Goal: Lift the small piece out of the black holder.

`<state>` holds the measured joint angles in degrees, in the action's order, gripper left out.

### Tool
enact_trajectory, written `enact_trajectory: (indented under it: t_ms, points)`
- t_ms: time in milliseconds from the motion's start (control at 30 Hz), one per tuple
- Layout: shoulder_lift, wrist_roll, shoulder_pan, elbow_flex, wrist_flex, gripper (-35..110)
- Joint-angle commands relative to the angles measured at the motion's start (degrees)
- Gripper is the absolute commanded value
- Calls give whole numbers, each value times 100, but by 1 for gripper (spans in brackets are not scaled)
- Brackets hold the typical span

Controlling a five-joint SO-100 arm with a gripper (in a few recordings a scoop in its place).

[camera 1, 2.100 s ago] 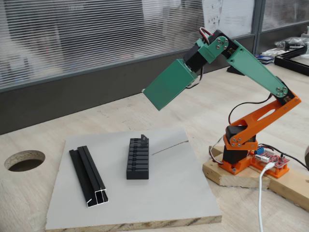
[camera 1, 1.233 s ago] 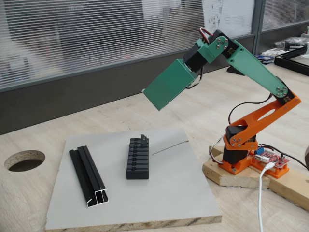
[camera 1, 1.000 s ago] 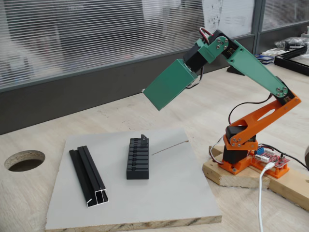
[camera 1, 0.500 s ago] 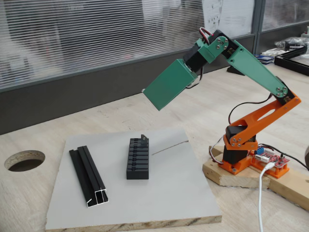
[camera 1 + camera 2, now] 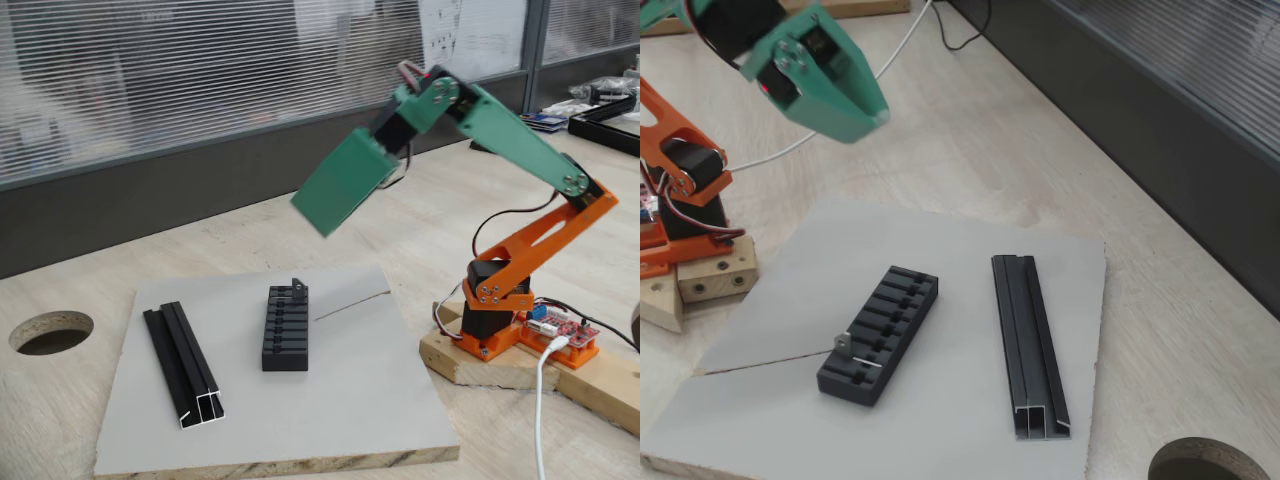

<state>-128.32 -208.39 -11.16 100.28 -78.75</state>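
The small piece (image 5: 843, 341) stood upright in an end slot of the black holder (image 5: 880, 333), reachable from above. The tool (image 5: 862, 118), at its 1 o'clock, hung high, apparently empty, how far open not clear.

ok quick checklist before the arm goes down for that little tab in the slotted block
1. Small piece seated in the black holder, standing up at one end slot: ok.
2. Holder lying flat on the grey board: ok.
3. Black channel rails apart from the holder, out of the descent path: ok.
4. Gripper lined up over the piece: not ok. It hangs high and off to the side of the holder.
5. Gripper open enough to take the tab: cannot tell. The gap between the jaws can't be made out in either fixed view, and the picture is blurred.
6. Nothing held in the gripper: ok as far as can be seen.
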Motion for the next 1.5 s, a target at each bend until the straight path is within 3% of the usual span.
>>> enact_trajectory:
  t_ms: [0,167,767,1200,1467]
  points:
    - [308,-18,-44,-35,-105,5]
    - [378,132,-35,18,-105,5]
    - [1213,3375,1450,18,-105,5]
    - [1626,3524,1468,9,-105,5]
    - [1635,3533,2285,18,-105,5]
